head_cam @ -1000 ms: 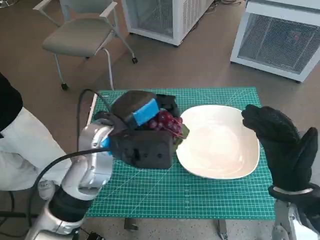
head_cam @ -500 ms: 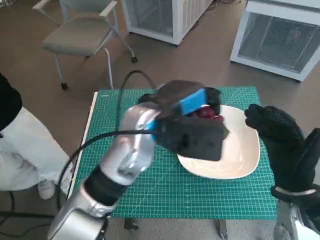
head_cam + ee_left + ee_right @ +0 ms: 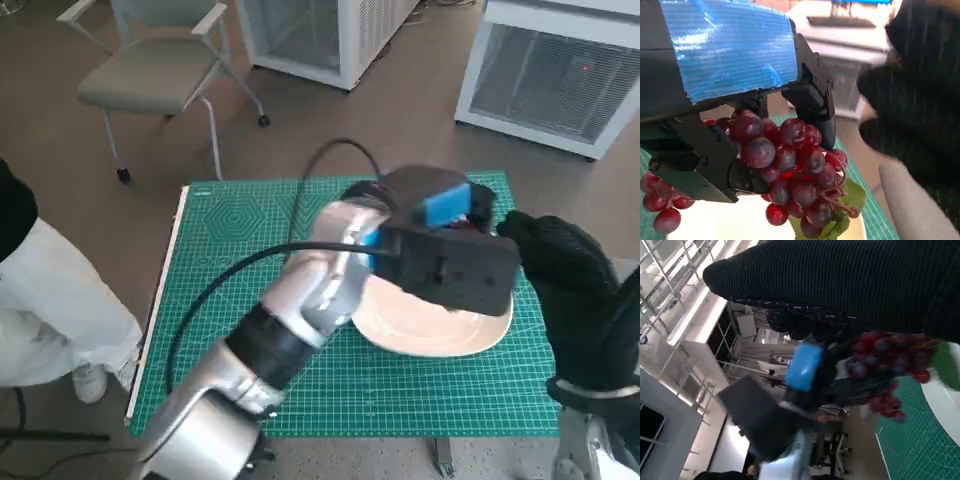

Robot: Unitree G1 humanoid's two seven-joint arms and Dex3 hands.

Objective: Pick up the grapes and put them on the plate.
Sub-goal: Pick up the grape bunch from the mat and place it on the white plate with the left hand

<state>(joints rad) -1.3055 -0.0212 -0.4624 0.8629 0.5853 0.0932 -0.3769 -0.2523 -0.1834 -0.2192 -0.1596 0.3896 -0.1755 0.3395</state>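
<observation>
One left hand (image 3: 445, 250) gripping grapes (image 3: 790, 170) above plate (image 3: 440, 335)

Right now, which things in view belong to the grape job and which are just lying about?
Part of the job:
- grapes, held by the left hand over the plate
- plate, white, on the green mat
- right hand, beside the plate, holding nothing

Just about:
- green mat
- chair
- white cabinets
- person's leg
</observation>
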